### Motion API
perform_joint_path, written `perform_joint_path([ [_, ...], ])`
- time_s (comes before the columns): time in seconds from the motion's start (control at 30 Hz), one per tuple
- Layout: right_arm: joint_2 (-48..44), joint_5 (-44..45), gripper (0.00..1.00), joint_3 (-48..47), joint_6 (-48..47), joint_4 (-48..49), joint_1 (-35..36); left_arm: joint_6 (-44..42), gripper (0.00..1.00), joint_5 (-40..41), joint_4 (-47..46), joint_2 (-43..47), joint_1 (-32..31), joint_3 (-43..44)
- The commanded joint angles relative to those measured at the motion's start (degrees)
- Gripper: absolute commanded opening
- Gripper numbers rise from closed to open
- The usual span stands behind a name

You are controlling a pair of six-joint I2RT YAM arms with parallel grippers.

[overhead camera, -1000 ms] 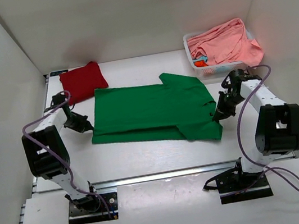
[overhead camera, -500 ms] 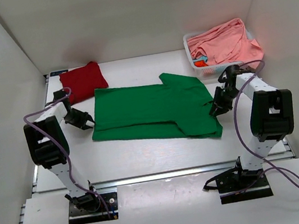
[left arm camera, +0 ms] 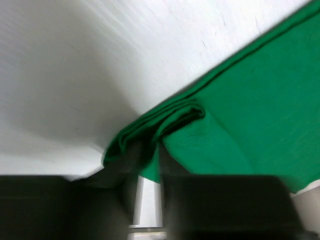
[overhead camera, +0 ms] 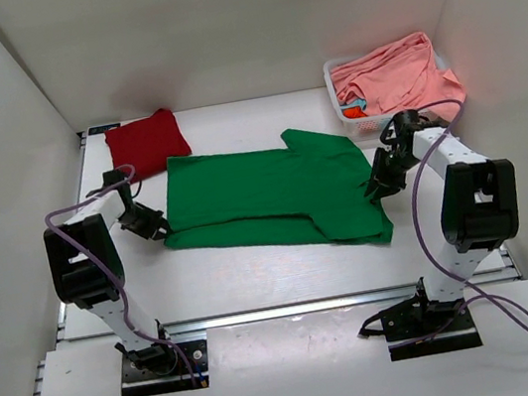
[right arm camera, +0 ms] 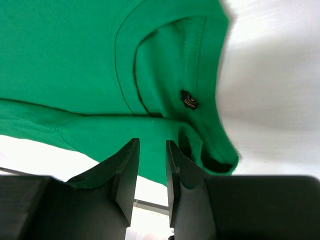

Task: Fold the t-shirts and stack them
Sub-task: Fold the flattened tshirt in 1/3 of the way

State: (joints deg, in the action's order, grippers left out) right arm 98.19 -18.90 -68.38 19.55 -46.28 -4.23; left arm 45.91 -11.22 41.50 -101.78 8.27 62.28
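**Grippers (overhead camera: 153,226) (overhead camera: 378,188) released at either end of the green t-shirt**

Seen from above, the white table (overhead camera: 255,270) carries everything. The green t-shirt (overhead camera: 263,193) is the largest thing on it. It lies spread flat at the centre, folded lengthwise, with its hem end toward 9 o'clock and its collar end toward 3 o'clock. One sleeve juts toward 12 o'clock.

At about 1 o'clock from the green shirt stands the white lattice basket (overhead camera: 385,124). The salmon pink t-shirt (overhead camera: 395,72) is heaped in it and spills over its rim. At 11 o'clock the dark red t-shirt (overhead camera: 147,144) sits folded into a small square, just off the green shirt's corner.

The left gripper is low on the table at the green shirt's 9 o'clock edge, by the near corner. In its wrist view the fingers (left arm camera: 120,180) are blurred but stand apart with a pale slit between them. A bunched fold of green hem lies at their tips, and whether it touches them cannot be told.

The right gripper is at the shirt's 3 o'clock edge. Its wrist view shows its fingers (right arm camera: 125,170) parted and gripping nothing, poised above the collar end. A small dark label (right arm camera: 189,99) is sewn inside the neck opening.
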Motion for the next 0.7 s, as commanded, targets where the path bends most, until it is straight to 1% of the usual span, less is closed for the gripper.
perform_joint_path([
  [0.0, -3.70, -0.62, 0.25, 1.84, 0.57, 1.72, 0.45, -1.70, 0.19, 1.56, -0.27, 2.81, -0.11, -0.23],
  [0.03, -4.06, -0.62, 0.25, 2.63, 0.58, 1.90, 0.80, -1.88, 0.08, 1.38, -0.10, 2.99, -0.27, -0.32],
  [0.1, -4.76, -1.23, 0.25, 4.12, 0.84, 2.51, 0.54, -2.05, 0.00, 1.11, 0.51, 3.69, -0.19, -1.02],
  [0.2, -5.29, -1.32, 0.26, 5.09, 0.58, 2.69, 0.80, -2.23, 0.00, 0.94, 1.74, 5.70, 0.25, -1.81],
  [0.23, -5.47, -1.49, 0.24, 5.01, 0.58, 2.69, 0.71, -2.58, 0.00, 0.94, 2.18, 6.58, 0.17, -2.42],
  [0.4, -6.34, -0.44, 0.25, 5.36, 0.23, 2.07, 1.15, -3.63, 0.00, 3.92, 5.69, 10.27, 0.08, -4.71],
  [0.57, -8.19, -0.70, 0.24, 7.73, -0.30, 2.51, 0.80, -3.46, 0.00, 6.74, 6.76, 12.83, 0.95, -7.09],
  [0.6, -8.54, -0.44, 0.24, 8.17, -0.04, 2.16, 0.89, -3.46, 0.04, 6.65, 6.58, 13.09, 1.74, -6.91],
  [0.67, -9.42, -0.70, 0.24, 9.14, 0.14, 2.77, 0.98, -3.02, 0.26, 6.66, 5.01, 12.74, 2.19, -5.42],
])
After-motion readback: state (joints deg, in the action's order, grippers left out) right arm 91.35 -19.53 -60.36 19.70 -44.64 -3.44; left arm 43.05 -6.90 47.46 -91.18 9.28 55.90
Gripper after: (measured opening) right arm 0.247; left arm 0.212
